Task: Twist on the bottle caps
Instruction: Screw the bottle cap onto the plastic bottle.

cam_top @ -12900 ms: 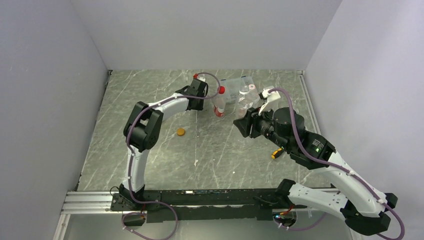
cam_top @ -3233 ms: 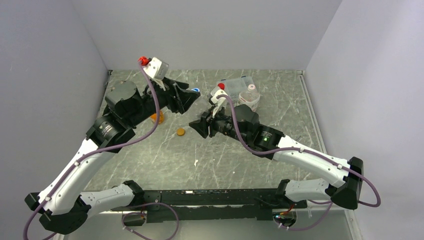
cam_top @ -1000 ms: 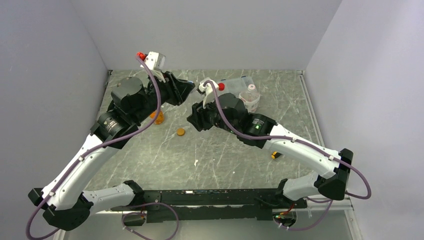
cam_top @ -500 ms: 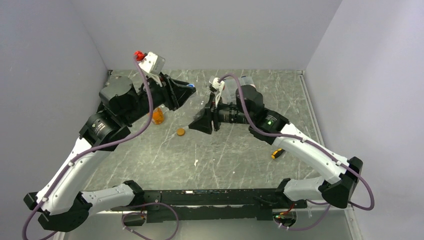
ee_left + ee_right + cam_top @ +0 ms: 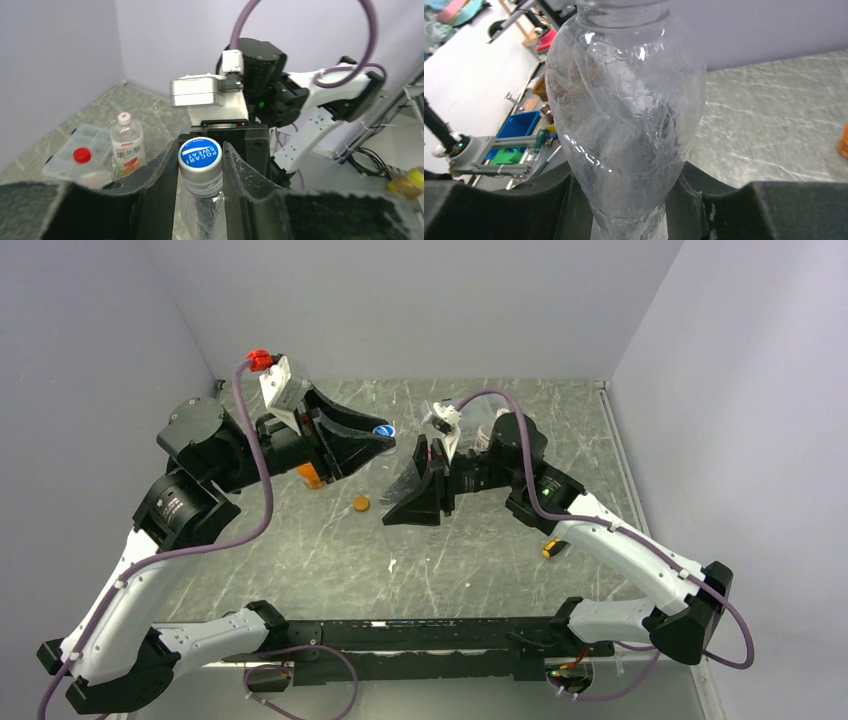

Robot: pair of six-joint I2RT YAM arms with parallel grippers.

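Your left tool [image 5: 200, 167] pinched the blue cap [image 5: 200, 152] on the neck of the clear bottle [image 5: 624, 100]. Your right tool [image 5: 624, 202] clamped that bottle's body, raised above the counter [image 5: 480, 540] between both arms.

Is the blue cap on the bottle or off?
On: the blue cap sits on the bottle neck; how tight, cannot tell.

Grey marble-patterned table [image 5: 300, 560], beneath both sets of jaws. Pale walls [image 5: 420, 300] on three sides, beyond the jaws. Flat clear compartment box [image 5: 97, 137], on the table, past the left jaws, well apart. Small yellow-and-black object [image 5: 553, 547], on the table, to the right of the right jaws, well apart. Aluminium rail [image 5: 180, 640], along the near edge.
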